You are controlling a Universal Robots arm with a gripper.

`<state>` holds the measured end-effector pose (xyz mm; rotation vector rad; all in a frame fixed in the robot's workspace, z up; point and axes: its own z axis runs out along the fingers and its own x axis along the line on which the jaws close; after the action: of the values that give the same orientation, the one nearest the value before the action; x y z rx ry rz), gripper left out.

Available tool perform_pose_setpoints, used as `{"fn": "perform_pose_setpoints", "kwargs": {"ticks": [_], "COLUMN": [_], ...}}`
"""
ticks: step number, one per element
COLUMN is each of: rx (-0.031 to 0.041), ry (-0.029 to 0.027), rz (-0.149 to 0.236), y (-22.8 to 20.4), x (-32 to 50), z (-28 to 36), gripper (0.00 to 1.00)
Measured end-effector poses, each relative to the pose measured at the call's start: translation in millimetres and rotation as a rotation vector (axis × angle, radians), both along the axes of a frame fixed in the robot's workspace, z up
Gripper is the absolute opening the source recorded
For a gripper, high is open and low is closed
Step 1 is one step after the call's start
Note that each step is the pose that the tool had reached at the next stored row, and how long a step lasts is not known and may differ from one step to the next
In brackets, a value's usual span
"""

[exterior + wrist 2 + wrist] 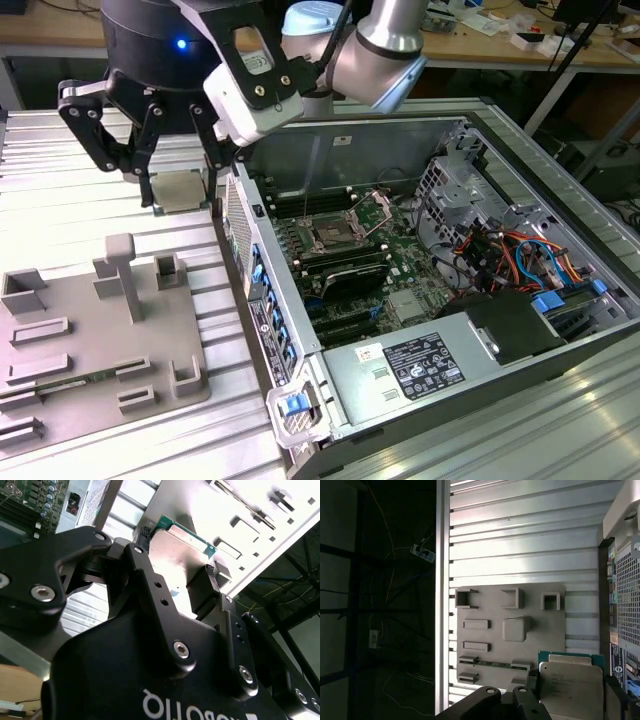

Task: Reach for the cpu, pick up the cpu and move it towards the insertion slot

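Observation:
The cpu (180, 190), a flat silvery square with a thin green rim, hangs in the air above the ribbed table, to the exterior view's left of the open computer case. My gripper (181, 193) is shut on it, one black finger on each opposite edge. In both wrist views the cpu (175, 550) (567, 682) sits level between the fingertips (145, 534). The insertion slot (333, 237), a square socket with a silver frame and dark centre, lies on the motherboard inside the case, to the exterior view's right of the chip and lower.
The case's near side wall (250, 255) stands between the chip and the socket. A grey fixture plate (90, 330) (535, 630) with raised blocks lies on the table below the gripper. Cables and a drive cage (500, 250) crowd the case's far side.

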<state>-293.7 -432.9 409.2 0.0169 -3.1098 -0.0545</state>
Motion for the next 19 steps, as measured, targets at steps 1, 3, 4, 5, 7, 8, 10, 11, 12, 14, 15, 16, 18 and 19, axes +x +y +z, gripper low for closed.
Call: {"fn": "perform_pose_setpoints", "kwargs": {"ticks": [1,3,4,5,7,8,10,11,12,14,15,16,18,19], "rx": [0.0000,-0.0001,-0.0001,0.0000,0.0000,0.0000,0.0000,-0.0001,0.0000,0.0000,0.0000,-0.0001,0.0000,0.0000], "ry": [0.0000,0.0001,0.0000,0.0000,0.0000,0.0000,0.0000,0.0000,0.0000,0.0000,0.0000,0.0000,0.0000,0.0000], "rz": [0.000,0.000,0.000,0.000,0.000,0.000,0.000,0.000,0.000,0.000,0.000,0.000,0.000,0.000], "y": [0.0,0.0,0.0,0.0,0.0,0.0,0.0,0.0,0.0,0.0,0.0,0.0,0.0,0.0], "x": [2.6,5.0,6.5,8.0,10.9,12.0,14.9,16.7,17.7,19.9,21.0,22.3,24.5,25.7], "z": [0.0,0.0,0.0,0.0,0.0,0.0,0.0,0.0,0.0,0.0,0.0,0.0,0.0,0.0], "gripper": [0.55,0.55,0.55,0.55,0.55,0.55,0.55,0.55,0.55,0.55,0.55,0.55,0.55,0.55]}}
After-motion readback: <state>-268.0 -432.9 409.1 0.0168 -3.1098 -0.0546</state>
